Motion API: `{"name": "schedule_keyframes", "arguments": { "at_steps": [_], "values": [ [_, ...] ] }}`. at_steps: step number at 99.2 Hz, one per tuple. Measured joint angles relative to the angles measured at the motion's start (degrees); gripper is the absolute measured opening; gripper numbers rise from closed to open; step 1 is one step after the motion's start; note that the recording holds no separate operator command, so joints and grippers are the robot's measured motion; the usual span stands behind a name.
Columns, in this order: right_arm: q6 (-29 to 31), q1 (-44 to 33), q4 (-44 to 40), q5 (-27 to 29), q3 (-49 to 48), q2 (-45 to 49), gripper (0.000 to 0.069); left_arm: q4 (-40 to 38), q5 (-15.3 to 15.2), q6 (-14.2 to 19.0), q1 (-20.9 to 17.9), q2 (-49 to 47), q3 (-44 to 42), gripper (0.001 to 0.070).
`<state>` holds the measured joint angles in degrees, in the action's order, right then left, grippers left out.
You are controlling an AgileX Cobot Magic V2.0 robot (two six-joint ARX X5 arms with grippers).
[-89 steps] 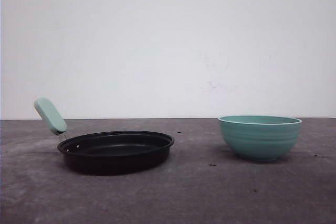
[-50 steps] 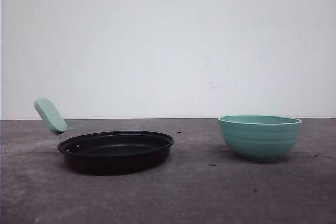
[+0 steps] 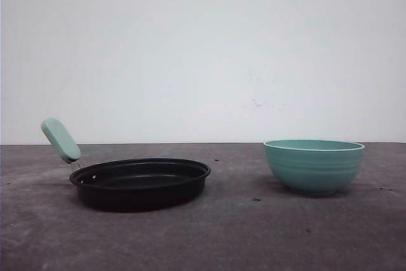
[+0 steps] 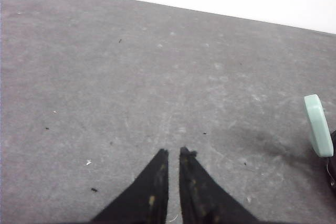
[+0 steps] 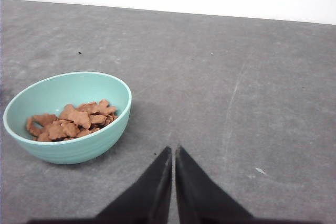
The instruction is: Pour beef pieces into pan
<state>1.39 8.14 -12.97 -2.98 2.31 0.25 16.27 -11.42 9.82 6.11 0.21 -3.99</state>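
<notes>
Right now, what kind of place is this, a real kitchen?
Probably not: it looks like a test tabletop. A bare grey table before a blank white wall holds just a pan and a bowl of beef pieces.

A bare test bench of the kind found in a lab is suggested, rather than a real kitchen. A plain white wall [image 3: 203, 49] fills the upper half of the front view, with only faint scuffs right of centre. Below it, a grey, mottled table [image 3: 241, 233] is spread across the lower part of the frame, dotted with small dark specks. Kitchenware is set out as props: a black pan [image 3: 140, 183] at lower left and a teal bowl [image 3: 313, 165] at lower right. No stove, sink or cupboards are seen around them, and the surface is otherwise kept unfurnished.
</notes>
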Motion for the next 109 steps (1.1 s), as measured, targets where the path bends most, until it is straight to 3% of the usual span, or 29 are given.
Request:
{"name": "schedule_keyframes", "arguments": {
  "at_steps": [65,71,78,90,101,109],
  "values": [
    [0.0,0.0,0.52,1.44,-0.02,0.42,0.0009,0.0,0.04,0.37,0.0,0.0,0.0,0.0012],
    [0.66,0.0,2.45,1.29,-0.02,0.42,0.0009,0.0,1.27,3.08,0.0,0.0,0.0,0.0012],
    [2.23,0.0,5.35,1.01,-0.02,0.42,0.0009,0.0,3.15,9.6,0.02,0.0,0.0,0.0012],
    [6.08,0.0,11.34,-1.29,-0.02,0.42,0.0009,-0.31,3.32,19.37,0.0,0.0,0.11,0.0012],
    [11.93,0.0,15.96,-5.64,0.02,0.39,0.0009,-1.14,4.48,22.6,0.0,0.0,0.33,0.0012],
    [16.31,0.0,18.86,-7.41,0.66,0.39,0.0009,-1.07,7.8,23.3,0.0,0.0,0.33,0.0012]
  ]
}}
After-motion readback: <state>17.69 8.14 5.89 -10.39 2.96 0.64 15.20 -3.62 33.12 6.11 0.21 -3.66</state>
